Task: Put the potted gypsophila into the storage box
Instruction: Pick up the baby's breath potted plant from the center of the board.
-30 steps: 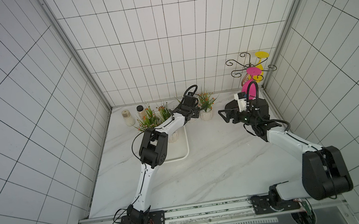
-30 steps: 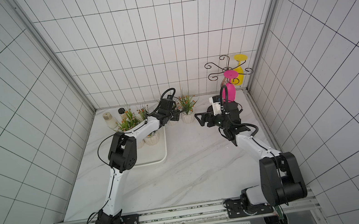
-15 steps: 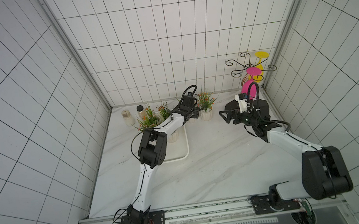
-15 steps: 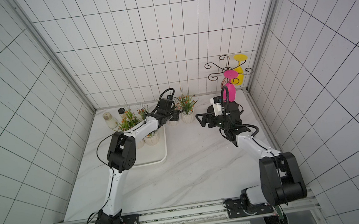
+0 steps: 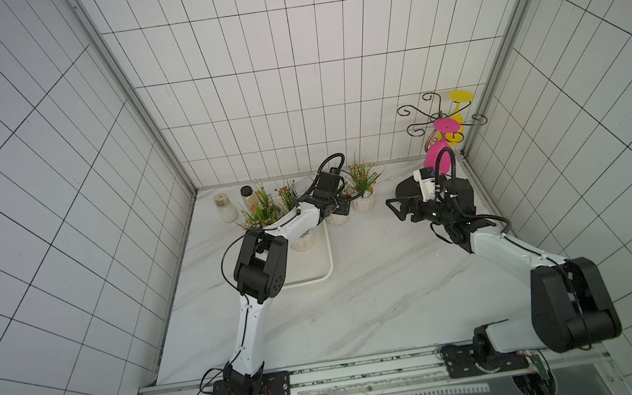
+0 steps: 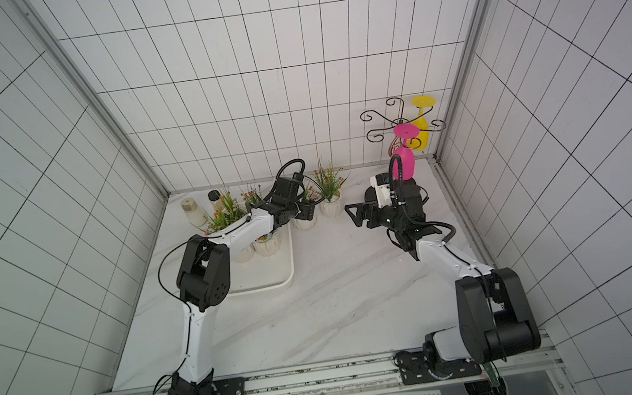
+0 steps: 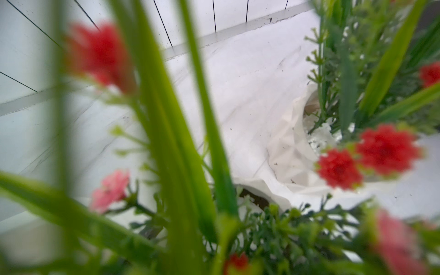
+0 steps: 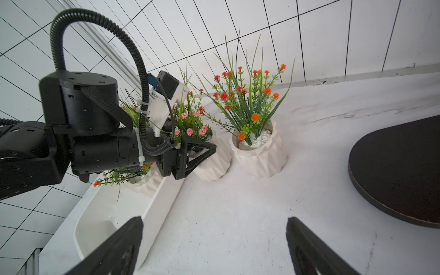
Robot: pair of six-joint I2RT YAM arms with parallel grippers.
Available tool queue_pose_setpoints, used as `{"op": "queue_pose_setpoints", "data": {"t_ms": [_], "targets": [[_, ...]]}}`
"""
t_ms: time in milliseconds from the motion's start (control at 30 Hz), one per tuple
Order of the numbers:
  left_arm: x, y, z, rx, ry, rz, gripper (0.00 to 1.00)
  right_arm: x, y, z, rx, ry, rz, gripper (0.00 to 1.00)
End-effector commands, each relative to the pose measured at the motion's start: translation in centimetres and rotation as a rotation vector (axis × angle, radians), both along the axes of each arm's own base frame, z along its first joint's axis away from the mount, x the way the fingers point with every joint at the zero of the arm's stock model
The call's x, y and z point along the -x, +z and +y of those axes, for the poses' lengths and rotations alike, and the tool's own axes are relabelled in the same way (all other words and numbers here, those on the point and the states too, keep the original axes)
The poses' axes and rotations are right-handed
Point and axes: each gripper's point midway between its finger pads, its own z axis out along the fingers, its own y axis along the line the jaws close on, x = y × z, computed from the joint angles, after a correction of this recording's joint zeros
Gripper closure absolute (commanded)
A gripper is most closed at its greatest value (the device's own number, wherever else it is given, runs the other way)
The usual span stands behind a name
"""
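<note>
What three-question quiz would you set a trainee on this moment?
1. True or false: the right gripper is shut on a pot.
2. How many pots stand on the table outside the storage box? A one, B two, C four.
3. What flower colour has the pot that the left gripper is at?

Key:
1. False: its jaws stand wide apart with nothing between them.
2. B: the pink-flowered pot and the orange-flowered pot.
3. Pink: it is the pot nearer the box.
</note>
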Motion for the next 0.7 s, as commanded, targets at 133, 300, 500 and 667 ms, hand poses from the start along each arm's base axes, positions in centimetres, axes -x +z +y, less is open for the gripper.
{"op": "queue_pose_setpoints", "data": {"t_ms": [133, 300, 500, 667], "targets": [[1.5, 8.0, -0.7, 0.138, -0.051, -0.142, 0.46, 1.5, -0.8, -0.4, 0.0, 0.015, -0.003, 0.05], [3.1, 9.5, -0.5, 0.17, -0.074, -0.149, 0.47, 1.8, -1.1, -0.5, -0.002, 0.016, 0.003, 0.05], [4.9, 11.5, -0.5, 0.219, -0.106, -0.158, 0.49, 2.2, -0.8, -0.4, -0.008, 0.027, -0.004, 0.05], [6.3, 13.6, -0.5, 0.255, -0.137, -0.174, 0.5, 3.3, -0.6, -0.2, -0.003, 0.061, -0.025, 0.06]]}}
